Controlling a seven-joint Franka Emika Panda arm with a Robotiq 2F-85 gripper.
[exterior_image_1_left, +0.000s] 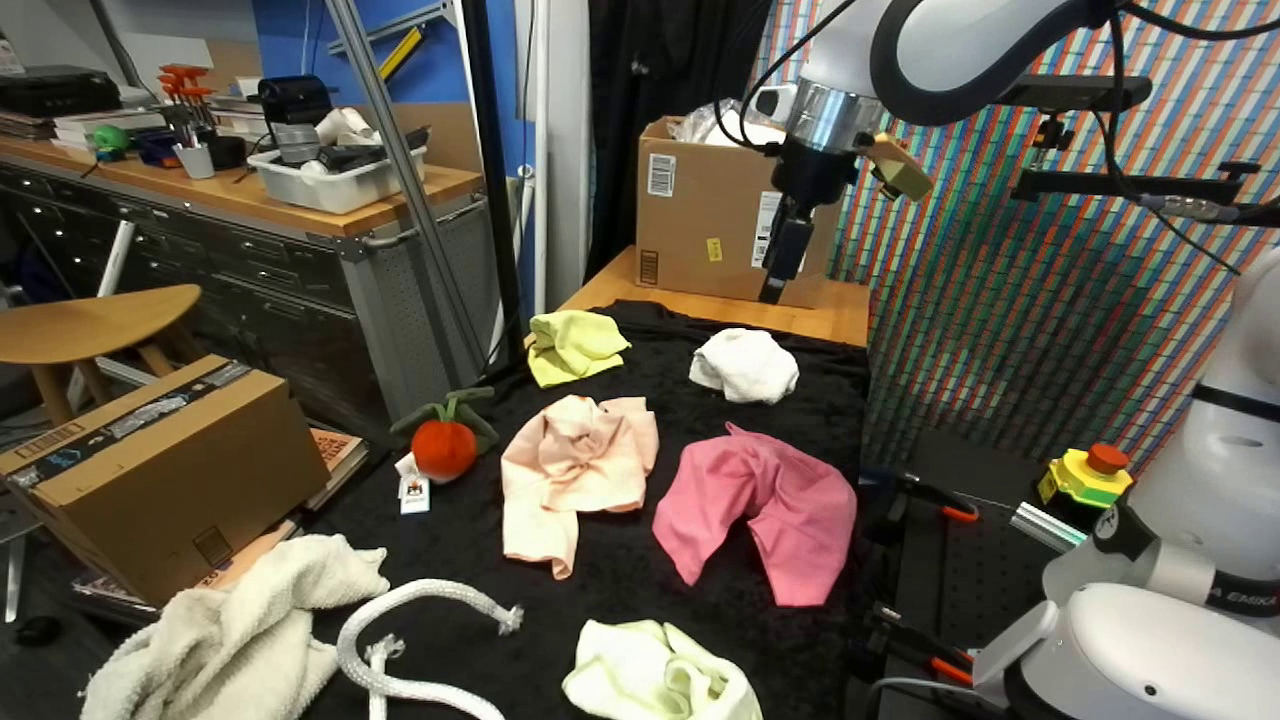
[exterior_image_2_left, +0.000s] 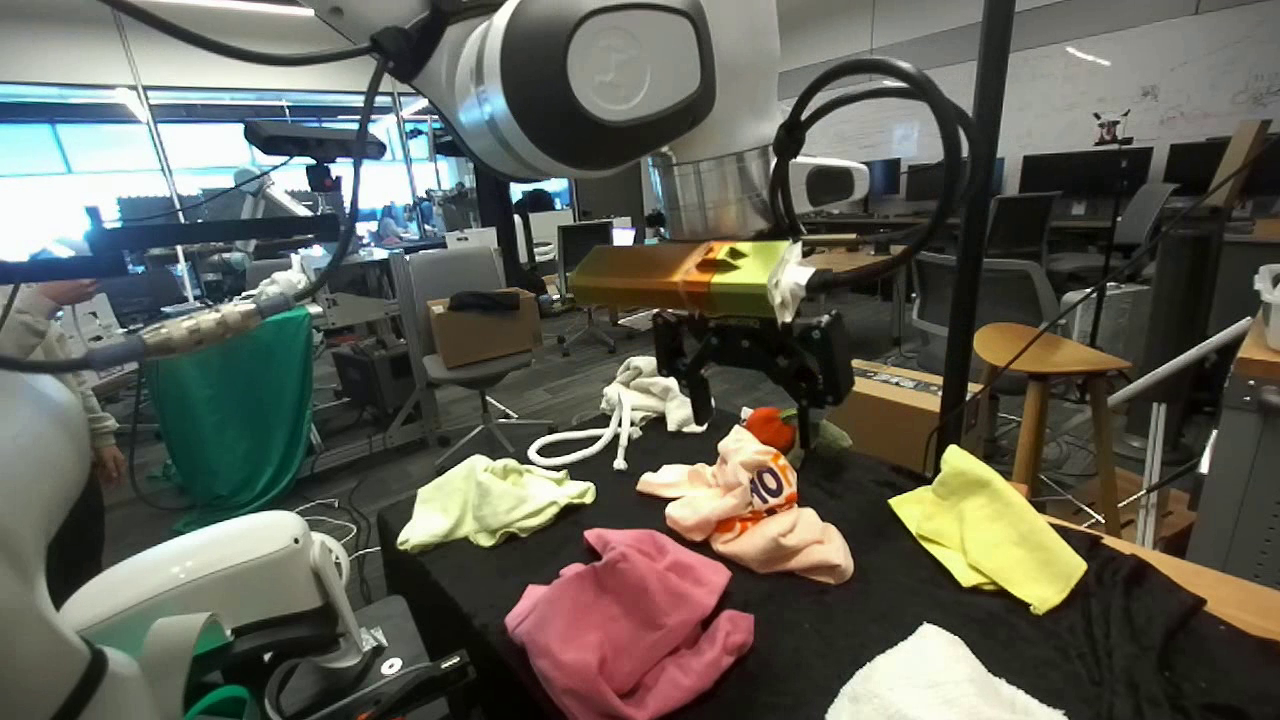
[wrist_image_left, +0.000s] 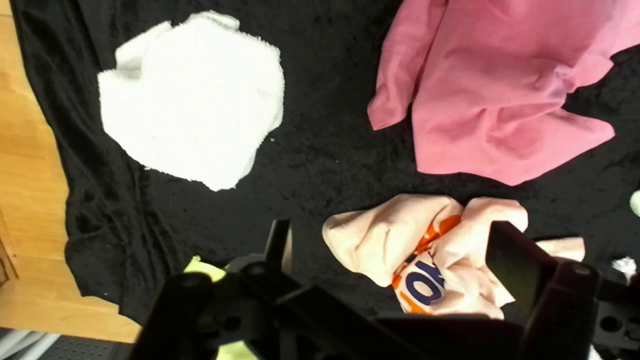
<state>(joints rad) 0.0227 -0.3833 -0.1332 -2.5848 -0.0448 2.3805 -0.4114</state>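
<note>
The gripper (wrist_image_left: 389, 245) hangs above the black velvet drape (wrist_image_left: 320, 165), its fingers (wrist_image_left: 515, 267) spread wide, with the lettered peach cloth (wrist_image_left: 460, 250) showing mostly between them in the wrist view. Around that cloth in an exterior view, the lime-yellow cloth (exterior_image_1_left: 575, 345) lies at twelve o'clock, the white terry towel (exterior_image_1_left: 745, 367) at two, the pink cloth (exterior_image_1_left: 765, 480) between three and four, and the red plush fruit (exterior_image_1_left: 444, 450) at nine.

A free lane separates white cloth (wrist_image_left: 192, 107) from pink cloth (wrist_image_left: 480, 100); peach cloth (wrist_image_left: 465, 252) crowds one end.
</note>
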